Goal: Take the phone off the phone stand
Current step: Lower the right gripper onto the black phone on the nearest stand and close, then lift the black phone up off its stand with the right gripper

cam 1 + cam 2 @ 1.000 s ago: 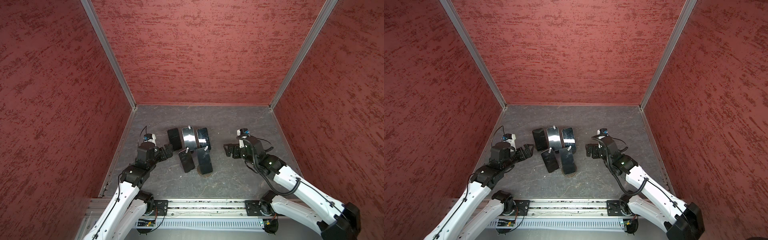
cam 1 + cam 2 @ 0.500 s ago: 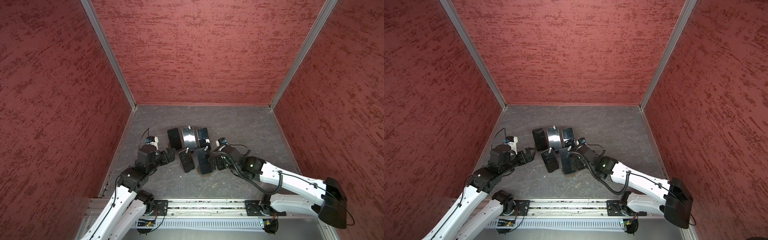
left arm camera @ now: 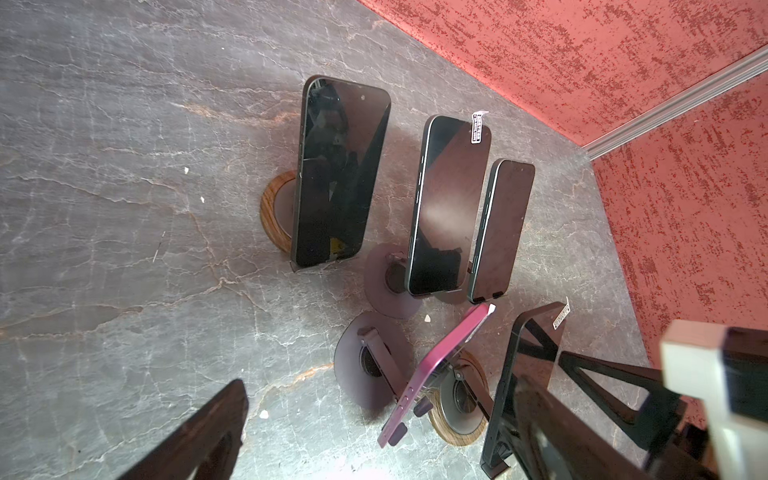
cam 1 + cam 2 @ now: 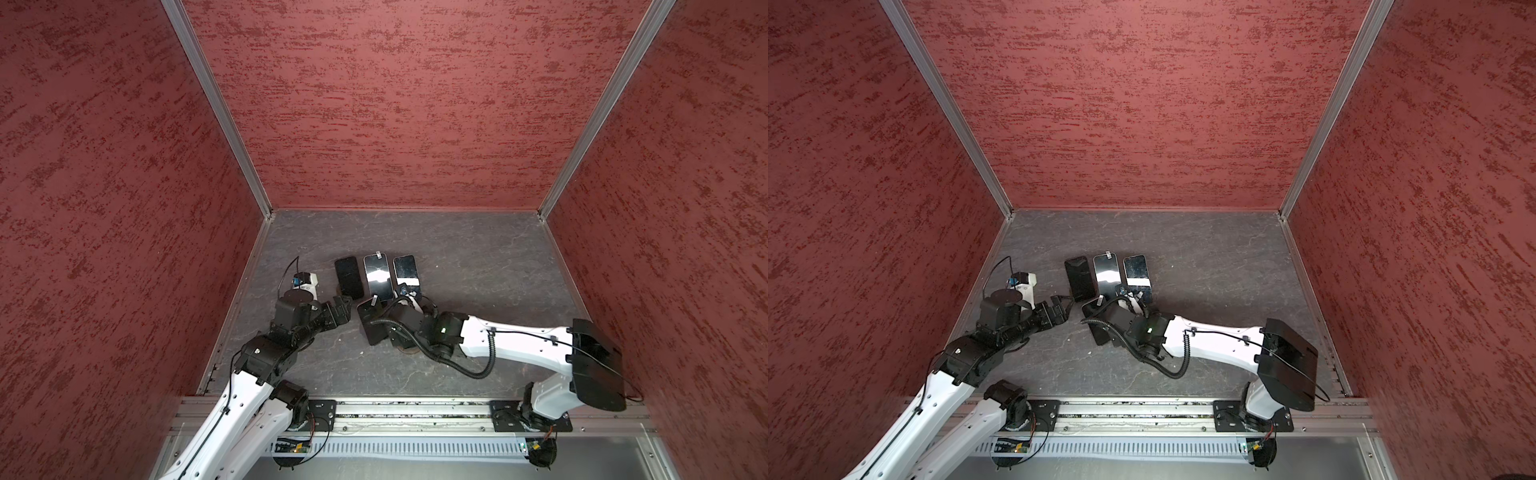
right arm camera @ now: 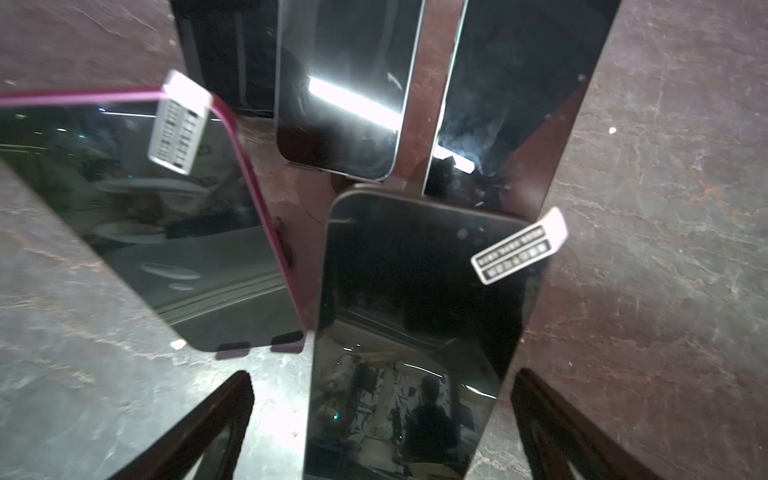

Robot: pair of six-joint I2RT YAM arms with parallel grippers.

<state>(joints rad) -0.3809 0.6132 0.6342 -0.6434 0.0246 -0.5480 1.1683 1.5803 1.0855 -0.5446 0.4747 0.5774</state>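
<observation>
Nearest the rail, the right gripper is spread wide astride the dark phone, which leans on its wood-rimmed stand. One finger is clear of the phone's edge; the other seems just at it. Close beside, almost edge to edge, leans a magenta-rimmed phone. The left gripper, spread and empty, sits left of that. Beyond, three phones stand in a tight row. Bare floor opens rightward to the back wall.

On the worktop, left phone and right phone flank the middle phone; near-left phone and near-right phone stand before it, each on a stand.
</observation>
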